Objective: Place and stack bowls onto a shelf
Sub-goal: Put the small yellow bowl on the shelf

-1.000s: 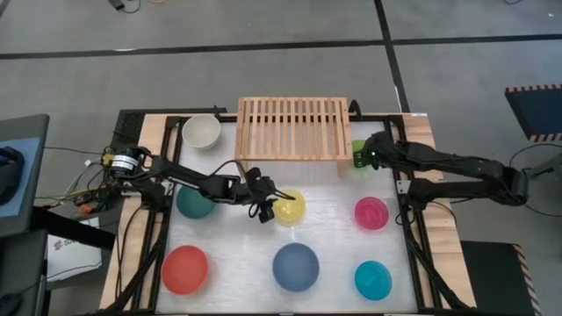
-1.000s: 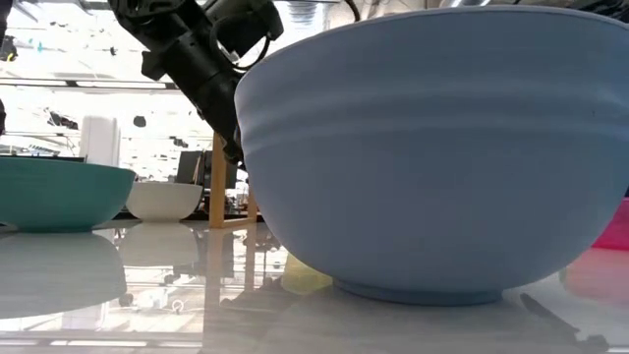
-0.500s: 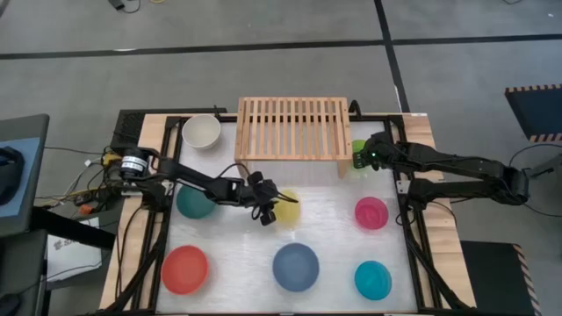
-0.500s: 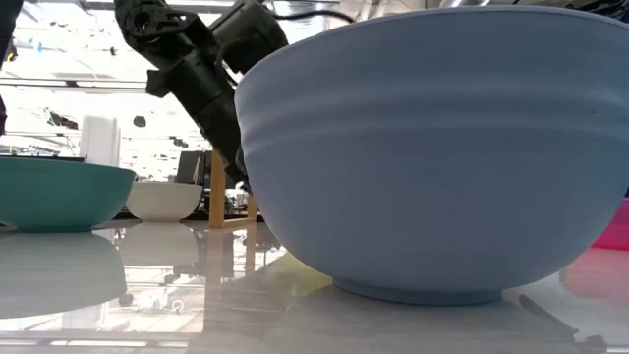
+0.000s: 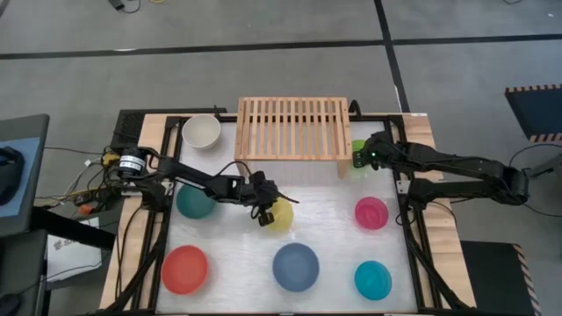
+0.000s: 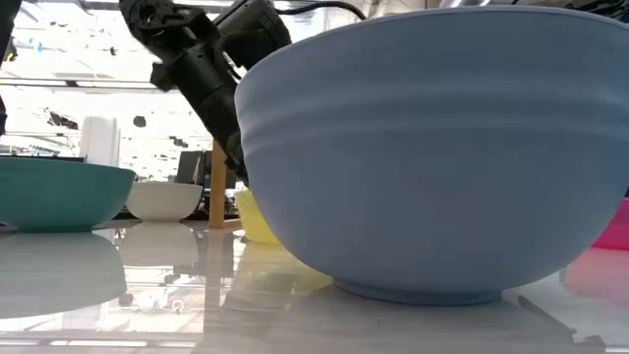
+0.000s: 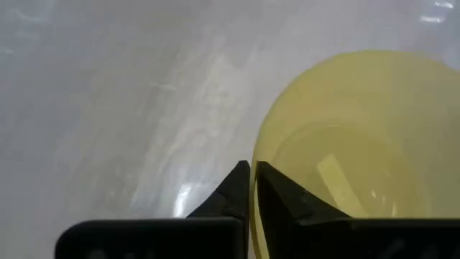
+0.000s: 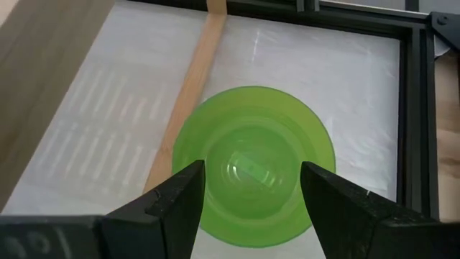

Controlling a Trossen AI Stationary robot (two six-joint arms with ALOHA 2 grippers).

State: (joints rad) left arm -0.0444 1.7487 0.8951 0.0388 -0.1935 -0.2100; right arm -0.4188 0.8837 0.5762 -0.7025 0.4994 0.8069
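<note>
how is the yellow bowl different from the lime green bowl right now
The yellow bowl has its rim pinched between the shut left gripper; the lime green bowl sits ungripped beneath the open right gripper. Yellow is mid-table, green beside the shelf leg. Both are plain, round and empty.

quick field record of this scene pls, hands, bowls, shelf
left hand: shut on the rim of the yellow bowl, front of shelf
right hand: open, fingers above the lime green bowl, right of shelf
shelf: no bowls on top
white bowl: left of shelf
dark teal bowl: under left arm
front row: red bowl, slate blue bowl, cyan bowl
magenta bowl: right side
</note>
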